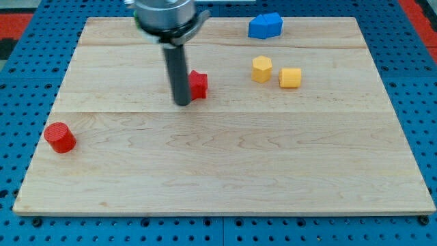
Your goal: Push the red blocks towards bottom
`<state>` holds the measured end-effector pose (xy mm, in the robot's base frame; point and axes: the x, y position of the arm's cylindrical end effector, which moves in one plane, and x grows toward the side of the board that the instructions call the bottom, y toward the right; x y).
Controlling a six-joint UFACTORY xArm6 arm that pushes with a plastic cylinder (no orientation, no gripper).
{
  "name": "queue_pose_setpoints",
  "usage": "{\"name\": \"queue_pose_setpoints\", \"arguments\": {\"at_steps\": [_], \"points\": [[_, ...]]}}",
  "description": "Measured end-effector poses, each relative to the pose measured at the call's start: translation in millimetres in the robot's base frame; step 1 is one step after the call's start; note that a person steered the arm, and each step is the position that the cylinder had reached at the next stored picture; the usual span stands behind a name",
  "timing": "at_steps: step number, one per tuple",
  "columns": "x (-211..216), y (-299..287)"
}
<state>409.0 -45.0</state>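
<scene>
A red block (199,84) lies on the wooden board (225,164) above the middle, partly hidden on its left side by my rod. My tip (181,102) rests on the board right at the block's lower left, touching or nearly touching it. A second red block, a short cylinder (60,137), lies near the board's left edge, far to the lower left of my tip.
Two blue blocks lie near the board's top edge, right of centre. Two yellow blocks, one hexagonal (261,69) and one a short cylinder (290,77), lie close together right of the red block. Blue pegboard surrounds the board.
</scene>
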Motion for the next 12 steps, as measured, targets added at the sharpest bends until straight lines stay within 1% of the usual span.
{"name": "queue_pose_setpoints", "arguments": {"at_steps": [1,2,3,4,5,6,7,8,9,10,11,12], "points": [[24,42],[-31,82],[-55,40],[30,-43],[74,-119],[44,-73],[31,-78],[41,-143],[63,-193],[36,-133],[0,-172],[1,-244]]}}
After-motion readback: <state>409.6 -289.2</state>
